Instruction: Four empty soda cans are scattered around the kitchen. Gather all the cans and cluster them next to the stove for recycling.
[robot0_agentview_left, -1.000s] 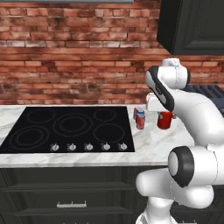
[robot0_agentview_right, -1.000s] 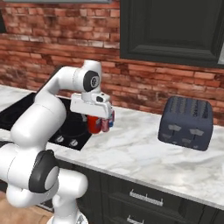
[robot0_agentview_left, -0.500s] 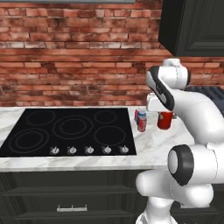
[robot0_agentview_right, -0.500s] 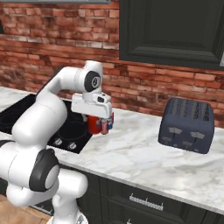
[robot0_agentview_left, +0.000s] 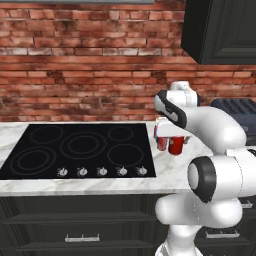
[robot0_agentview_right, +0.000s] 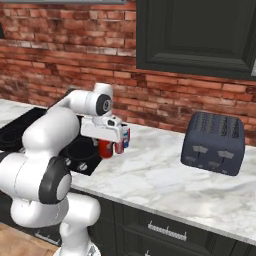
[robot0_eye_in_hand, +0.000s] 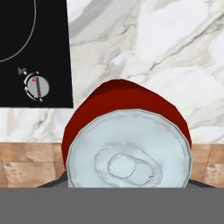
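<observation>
Red soda can (robot0_eye_in_hand: 127, 131), cylindrical, silver top, pinched by end effector (robot0_agentview_right: 106, 145), marble counter (robot0_agentview_right: 165, 180)

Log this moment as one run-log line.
phase: placing | claw: shut on red can | site: marble counter right of stove | beside: another can | toaster: untouched

My left base camera sits behind my arm, facing the brick wall (robot0_agentview_left: 75, 65) at twelve o'clock, the stove (robot0_agentview_left: 80, 150) toward nine. My right base camera shares that counter (robot0_agentview_right: 165, 175), the toaster (robot0_agentview_right: 214, 142) toward three. My hand camera looks straight down, close above a red can (robot0_eye_in_hand: 127, 144).
</observation>
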